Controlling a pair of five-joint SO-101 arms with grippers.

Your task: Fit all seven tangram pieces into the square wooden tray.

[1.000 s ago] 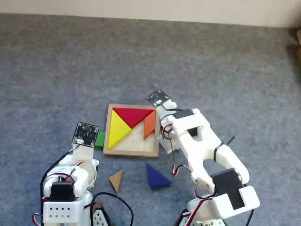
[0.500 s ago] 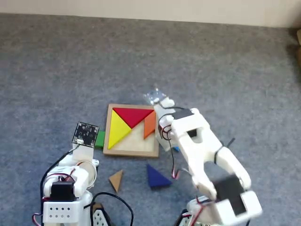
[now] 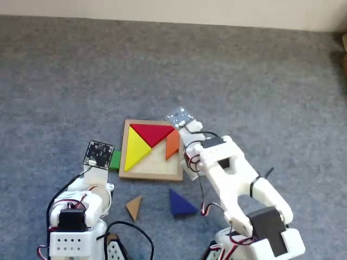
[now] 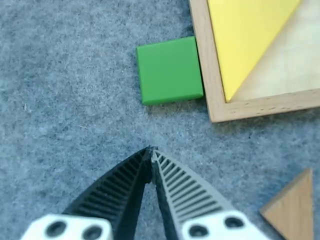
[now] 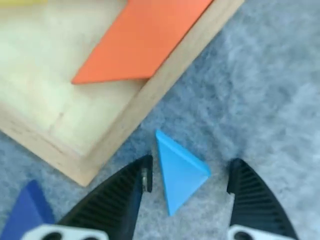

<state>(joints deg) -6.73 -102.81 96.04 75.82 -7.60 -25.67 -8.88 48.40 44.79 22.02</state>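
Observation:
The square wooden tray (image 3: 150,176) holds a red triangle (image 3: 153,132), a yellow triangle (image 3: 135,149) and an orange parallelogram (image 3: 172,144). A green square (image 3: 115,160) lies against the tray's left rim. A tan triangle (image 3: 133,206) and a dark blue triangle (image 3: 180,203) lie on the carpet in front of the tray. My right gripper (image 5: 192,172) is open astride a small light blue triangle (image 5: 179,169), just outside the tray rim (image 5: 165,95). My left gripper (image 4: 151,152) is shut with nothing in it, a short way from the green square (image 4: 169,70).
Grey carpet covers the whole floor, with wide free room behind and to both sides of the tray. The right arm (image 3: 230,170) hangs over the tray's right edge. The left arm's base (image 3: 70,227) stands at the near left.
The right arm has shifted slightly and now covers the light blue triangle beside the tray in the high view. The left arm and the pieces have not moved.

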